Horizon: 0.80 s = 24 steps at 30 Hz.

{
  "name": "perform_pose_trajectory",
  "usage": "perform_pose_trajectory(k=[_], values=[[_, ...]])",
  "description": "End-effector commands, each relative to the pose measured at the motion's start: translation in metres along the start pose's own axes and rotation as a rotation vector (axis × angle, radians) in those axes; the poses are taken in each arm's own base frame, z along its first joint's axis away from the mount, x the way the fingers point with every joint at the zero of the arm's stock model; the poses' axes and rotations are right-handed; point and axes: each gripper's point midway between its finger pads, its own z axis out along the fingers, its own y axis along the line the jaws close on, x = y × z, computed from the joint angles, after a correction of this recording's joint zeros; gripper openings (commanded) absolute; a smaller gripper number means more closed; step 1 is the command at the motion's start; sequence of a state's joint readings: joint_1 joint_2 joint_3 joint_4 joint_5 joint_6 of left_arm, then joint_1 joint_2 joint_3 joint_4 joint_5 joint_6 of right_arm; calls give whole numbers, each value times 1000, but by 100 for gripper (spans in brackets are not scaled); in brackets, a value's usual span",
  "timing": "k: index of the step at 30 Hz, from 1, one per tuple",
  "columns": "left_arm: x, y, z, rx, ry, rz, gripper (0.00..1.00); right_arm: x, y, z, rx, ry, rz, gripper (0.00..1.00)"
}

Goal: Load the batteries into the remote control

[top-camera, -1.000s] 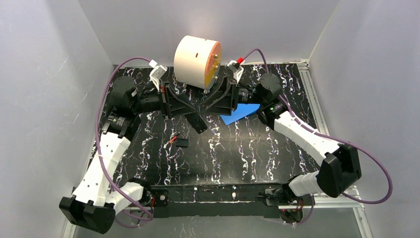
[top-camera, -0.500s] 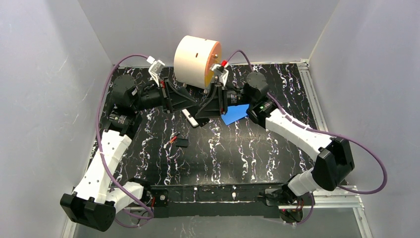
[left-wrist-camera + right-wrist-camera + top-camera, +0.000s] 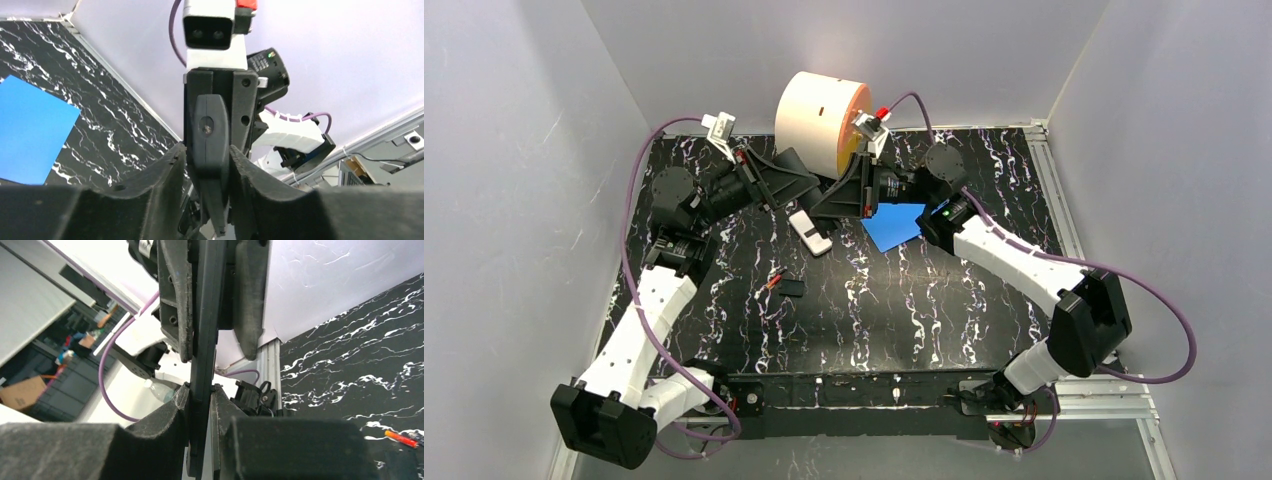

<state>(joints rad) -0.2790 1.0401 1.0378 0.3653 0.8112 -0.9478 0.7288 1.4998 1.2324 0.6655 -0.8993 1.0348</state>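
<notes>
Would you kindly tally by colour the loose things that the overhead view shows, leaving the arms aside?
Cream and orange: 1, the big drum
Blue: 1, the flat sheet
White: 1, the slim remote control
Black: 2, the small flat piece and the thin slab in the grippers
Orange-red: 1, the tiny cylindrical battery
Total: 6 made out from above.

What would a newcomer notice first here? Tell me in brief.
A big cream drum with an orange face stands at the back of the table, and both arms meet right in front of it. There the right end effector is shut on a thin dark slab, which also sits between the fingers of the left end effector. A blue sheet lies just right of them; a small orange-red battery lies nearer the bases.
</notes>
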Motion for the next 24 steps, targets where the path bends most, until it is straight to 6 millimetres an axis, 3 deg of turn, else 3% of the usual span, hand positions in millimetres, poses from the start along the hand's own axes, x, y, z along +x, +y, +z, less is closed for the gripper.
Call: perform_pose_trajectory(k=[1,6,9,11,12,14,16,20,23,24], values=[[-14,-12,0,48,-106,-2,28,-31,15,4,-66,-172,-36,16],[-18,-8,2,36,-130,-5,24,-29,11,10,-91,-143,-23,17],[-20,-9,2,39,-134,7,6,-23,5,9,-69,-130,-10,17],[-21,-8,1,33,-145,21,3,-20,4,8,-61,-117,-8,17],[-21,-8,0,29,-151,22,7,-19,5,8,-61,-116,-10,17],[-22,-5,-1,16,-159,24,31,-16,3,7,-52,-111,-4,18],[-24,-4,-2,8,-165,25,40,-15,1,7,-48,-101,1,18],[-23,-4,0,18,-145,30,27,-13,0,7,-47,-99,8,18],[-22,-2,0,13,-147,27,3,-11,-1,6,-45,-94,15,18],[-22,-2,0,11,-149,29,0,-9,-2,5,-42,-92,19,18]])
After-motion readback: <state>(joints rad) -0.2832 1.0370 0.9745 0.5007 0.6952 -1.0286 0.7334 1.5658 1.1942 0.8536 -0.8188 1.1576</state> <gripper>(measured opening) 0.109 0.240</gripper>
